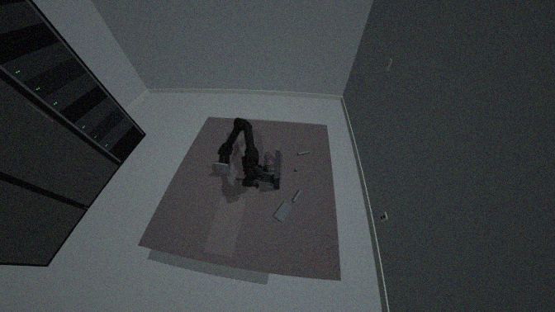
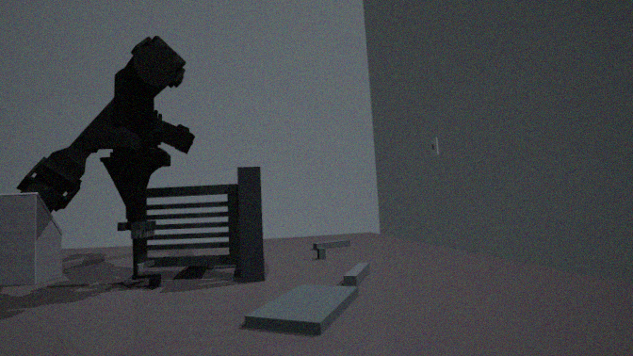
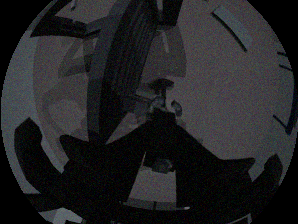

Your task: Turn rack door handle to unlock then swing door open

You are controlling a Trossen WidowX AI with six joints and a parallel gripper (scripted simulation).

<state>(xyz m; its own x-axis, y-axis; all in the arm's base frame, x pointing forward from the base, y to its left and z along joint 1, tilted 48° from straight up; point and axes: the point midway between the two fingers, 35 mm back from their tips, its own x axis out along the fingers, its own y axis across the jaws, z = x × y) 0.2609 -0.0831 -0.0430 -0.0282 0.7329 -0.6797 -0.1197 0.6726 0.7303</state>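
The slatted door point(image 1: 269, 182) point(image 2: 188, 190) point(image 3: 127, 50) stands swung out, roughly square to its frame point(image 1: 277, 165) point(image 2: 250, 223) in the top view; the exact angle is hard to judge. My gripper point(image 2: 137, 220) point(image 3: 162, 127) points down at the door's free edge and is shut on the upright handle point(image 2: 136, 254). The handle's crosspiece point(image 2: 123, 226) sticks out level beside the fingertips. The fingers and dim light partly hide the handle, so its exact turn is unclear. In the top view the arm hides the fingertips.
A flat slab point(image 1: 283, 211) point(image 2: 301, 308) lies in front of the frame, with a short bar point(image 1: 296, 196) point(image 2: 356, 274) beside it. Another bar point(image 1: 303, 153) point(image 2: 332, 244) lies behind the frame. A pale box point(image 1: 220, 167) point(image 2: 19, 240) stands at the arm's base.
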